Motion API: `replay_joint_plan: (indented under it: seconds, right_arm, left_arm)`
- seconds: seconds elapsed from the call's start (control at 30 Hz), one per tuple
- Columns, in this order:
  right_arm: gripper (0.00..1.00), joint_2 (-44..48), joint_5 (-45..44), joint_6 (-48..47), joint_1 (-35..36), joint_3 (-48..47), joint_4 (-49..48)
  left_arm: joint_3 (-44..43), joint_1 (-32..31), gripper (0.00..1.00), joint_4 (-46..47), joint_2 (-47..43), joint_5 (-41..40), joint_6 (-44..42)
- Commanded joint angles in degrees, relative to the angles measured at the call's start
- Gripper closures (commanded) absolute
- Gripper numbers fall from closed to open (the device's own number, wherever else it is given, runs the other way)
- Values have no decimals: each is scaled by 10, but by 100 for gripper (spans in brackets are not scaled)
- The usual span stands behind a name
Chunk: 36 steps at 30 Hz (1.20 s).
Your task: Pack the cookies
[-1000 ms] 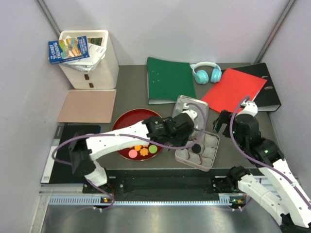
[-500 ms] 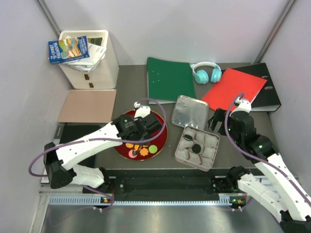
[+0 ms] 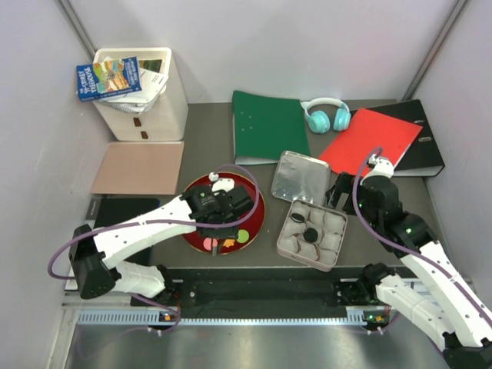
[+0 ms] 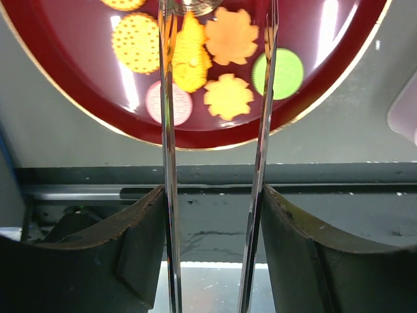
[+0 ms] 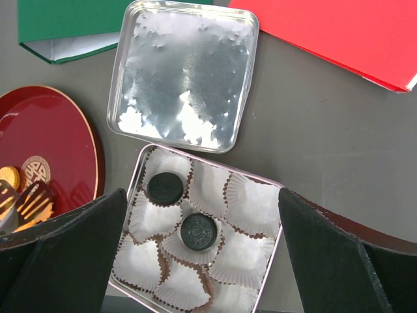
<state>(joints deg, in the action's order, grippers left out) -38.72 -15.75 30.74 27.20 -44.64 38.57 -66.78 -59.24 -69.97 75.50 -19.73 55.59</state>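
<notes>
1. Cookies (image 4: 228, 96): most lie on the red plate (image 4: 352, 26), on the left of the bench. Two black sandwich rounds (image 5: 198, 231) sit in the tin's (image 5: 215, 166) paper cups.
2. Handling (a judgement): light, stiff, crumbly. Pinch gently across opposite edges.
3. Left hand (image 4: 217, 26): fingers apart above the plate, either side of an orange flower cookie (image 4: 232, 36), gripping nothing.
4. Right hand (image 5: 202, 195): fingers wide apart, empty, above the tin.

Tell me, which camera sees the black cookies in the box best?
The right wrist view: it looks straight into the tin and shows both black cookies big and clear. The top view shows them tiny. The left wrist view shows the red plate instead.
</notes>
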Motion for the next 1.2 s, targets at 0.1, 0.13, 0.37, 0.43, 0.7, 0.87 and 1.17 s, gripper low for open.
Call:
replay_joint_plan:
  seconds: [0.1,0.13,0.37,0.43,0.7,0.87,1.17]
  right_arm:
    - [1,12,-6,6,-1,-4,-5]
    - [1,12,-8,6,-1,-4,-5]
    - [1,9,-2,7,0,3,-16]
    - [1,8,-1,6,0,3,-17]
    - [1,8,-2,5,0,4,-16]
    - [1,10,-4,6,0,3,-17]
    - [1,12,-63,-32,0,-25,-8]
  left_arm:
    - [2,-2,40,39,10,23,-11]
    - [4,-2,40,38,9,24,-10]
    - [33,-3,46,46,-2,37,-4]
    - [36,-3,49,48,-3,40,-3]
    - [9,-10,64,37,1,22,-14]
    - [-68,-11,70,3,24,-15,-45]
    - [-119,-38,73,77,33,5,-127]
